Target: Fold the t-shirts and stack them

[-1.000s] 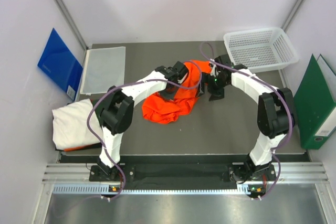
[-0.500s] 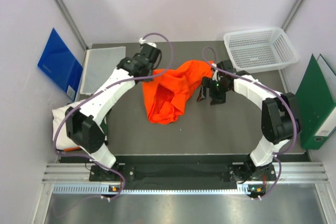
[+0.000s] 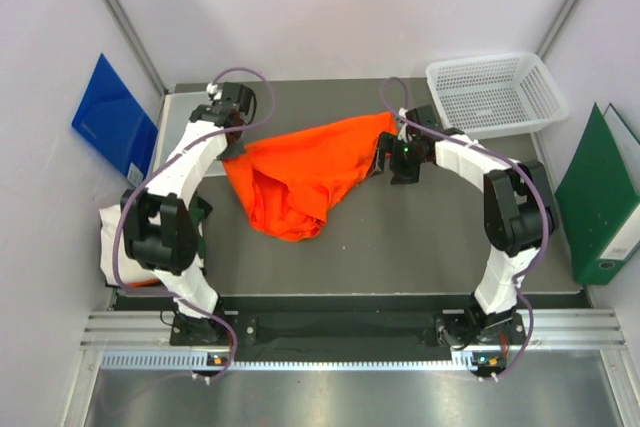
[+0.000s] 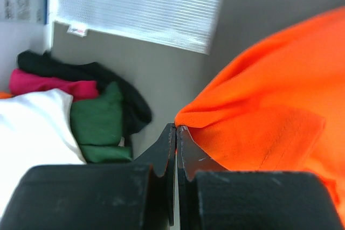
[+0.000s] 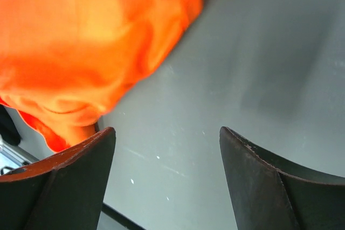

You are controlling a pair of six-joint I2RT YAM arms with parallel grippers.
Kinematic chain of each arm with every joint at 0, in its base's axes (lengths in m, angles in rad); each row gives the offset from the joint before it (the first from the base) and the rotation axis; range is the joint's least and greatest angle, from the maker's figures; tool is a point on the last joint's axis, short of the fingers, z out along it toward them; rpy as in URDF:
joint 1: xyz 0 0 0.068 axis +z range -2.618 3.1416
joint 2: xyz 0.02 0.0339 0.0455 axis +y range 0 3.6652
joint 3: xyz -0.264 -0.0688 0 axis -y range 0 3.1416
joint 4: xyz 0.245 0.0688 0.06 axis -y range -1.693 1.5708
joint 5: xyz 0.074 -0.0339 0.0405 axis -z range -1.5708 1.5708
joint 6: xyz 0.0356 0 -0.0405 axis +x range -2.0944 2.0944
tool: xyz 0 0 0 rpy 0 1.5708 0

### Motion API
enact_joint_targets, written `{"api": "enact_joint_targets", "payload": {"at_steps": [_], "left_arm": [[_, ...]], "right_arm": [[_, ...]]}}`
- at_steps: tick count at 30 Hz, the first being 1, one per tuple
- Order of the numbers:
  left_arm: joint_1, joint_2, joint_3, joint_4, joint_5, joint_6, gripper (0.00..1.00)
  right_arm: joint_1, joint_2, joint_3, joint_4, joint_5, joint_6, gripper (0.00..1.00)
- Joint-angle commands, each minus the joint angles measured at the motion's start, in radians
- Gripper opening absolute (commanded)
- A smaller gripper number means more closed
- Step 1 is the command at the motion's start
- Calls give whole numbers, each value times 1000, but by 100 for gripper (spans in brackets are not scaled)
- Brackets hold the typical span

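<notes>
Dragged leftward, orange t-shirt (image 3: 300,172) stretches crosswise, left jaws clenched on its corner, right jaws released.

I count several shirts: orange t-shirt (image 3: 300,172), and a pile of t-shirts (image 3: 115,252) at nine o'clock. Two folders: blue folder (image 3: 112,122) at ten, green folder (image 3: 590,192) at three. One basket (image 3: 480,60) at one, one clear sheet (image 4: 140,4) at eleven.

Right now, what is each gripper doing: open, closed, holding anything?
Left gripper: closed, pinching a fold of the orange t-shirt.
Right gripper: open, holding nothing; the shirt lies just beyond it.
</notes>
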Motion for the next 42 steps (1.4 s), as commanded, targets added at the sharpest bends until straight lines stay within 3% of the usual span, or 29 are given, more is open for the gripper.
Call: {"api": "enact_joint_targets", "payload": {"at_steps": [1,2,3,4,5,6,8,13,15,22,29,30,39,42], "left_arm": [[116,56,99,4,-64,-40,0],[133,90,118,-1,-71,-44,0],[150,110,144,-31,-71,-55,9],[176,133,214,-60,-61,-60,33],[178,166,248,-86,-41,-69,50],[176,170,268,-96,-16,-55,76],[156,112,235,-29,93,-25,99],[87,-65,-6,195,341,37,99],[69,-109,-61,211,459,9,99],[27,-160,-313,269,664,-70,96],[26,-138,-446,372,781,-121,86],[26,-129,-460,389,789,-121,80],[17,3,-457,440,779,-115,72],[4,49,-431,436,760,-97,56]], "right_arm": [[2,7,73,40,8,13,78],[2,10,74,41,9,12,78],[3,13,76,43,9,10,78],[3,15,76,43,9,9,78],[2,16,76,43,8,9,78],[2,21,74,43,8,7,78],[3,25,74,46,9,5,78],[3,41,78,51,5,10,78],[2,47,77,54,2,12,78],[3,68,77,51,-11,13,78],[3,77,84,28,-23,4,78],[3,76,84,23,-23,2,78],[3,70,73,18,-23,-2,78],[3,70,76,17,-21,1,78]]}}
